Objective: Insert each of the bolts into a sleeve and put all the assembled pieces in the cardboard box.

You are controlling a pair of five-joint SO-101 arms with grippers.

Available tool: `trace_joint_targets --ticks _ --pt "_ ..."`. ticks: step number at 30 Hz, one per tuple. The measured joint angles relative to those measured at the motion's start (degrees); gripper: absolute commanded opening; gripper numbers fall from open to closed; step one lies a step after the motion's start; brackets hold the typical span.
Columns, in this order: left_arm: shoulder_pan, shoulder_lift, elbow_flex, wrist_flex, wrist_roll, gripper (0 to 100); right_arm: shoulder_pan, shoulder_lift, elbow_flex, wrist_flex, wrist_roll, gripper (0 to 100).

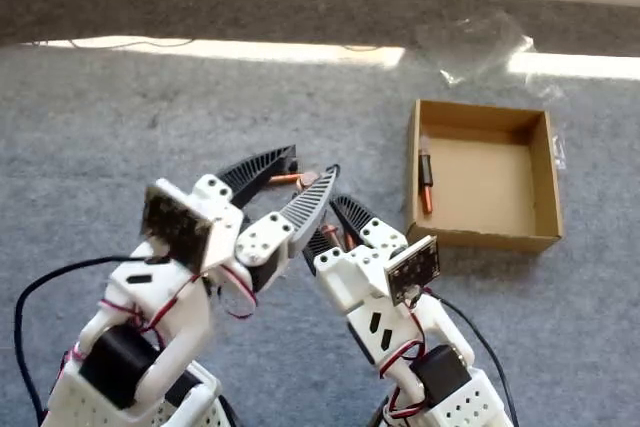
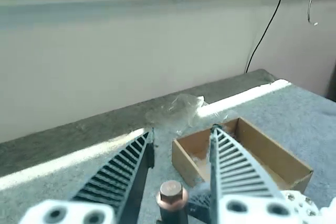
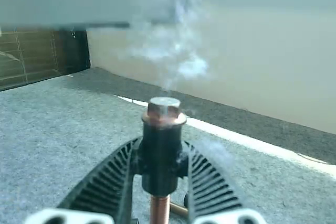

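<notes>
Right gripper (image 3: 161,150) is clenched on the sleeve (image 3: 159,167), gripping it at mid-length. I judge this leaves both ends free for the bolt (image 3: 164,109), which is seated through it. Bolt and sleeve share one long axis: the head points up, the threaded end down. Left gripper (image 2: 181,130) is released, with its fingers straddling the bolt head; I cannot confirm contact. I read this as readiness to press or receive the piece. In the high view the box (image 1: 480,239) lies at 2 o'clock from both grippers. One assembled piece (image 1: 425,185) lies inside, its axis running 12 to 6 o'clock.
</notes>
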Motion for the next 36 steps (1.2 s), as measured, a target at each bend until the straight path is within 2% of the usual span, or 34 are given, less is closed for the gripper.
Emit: trace_joint_targets --ticks 7,11,18,26,33,36 --pt "0.0 -7.7 0.8 0.0 0.0 17 0.0 0.0 0.0 0.0 0.0 0.5" --pt "-0.1 -7.8 1.3 0.0 0.0 17 0.0 0.0 0.0 0.0 0.0 0.5" --pt "-4.7 -7.9 1.3 0.0 0.0 17 0.0 0.0 0.0 0.0 0.0 0.5" --pt "-4.8 -7.9 1.3 0.0 0.0 17 0.0 0.0 0.0 0.0 0.0 0.5" --pt "-4.9 -7.9 1.3 0.0 0.0 0 1.2 0.0 0.0 0.0 0.0 0.5" --pt "-7.6 -7.9 1.3 0.0 0.0 2 1.4 0.0 0.0 0.0 0.0 0.5"
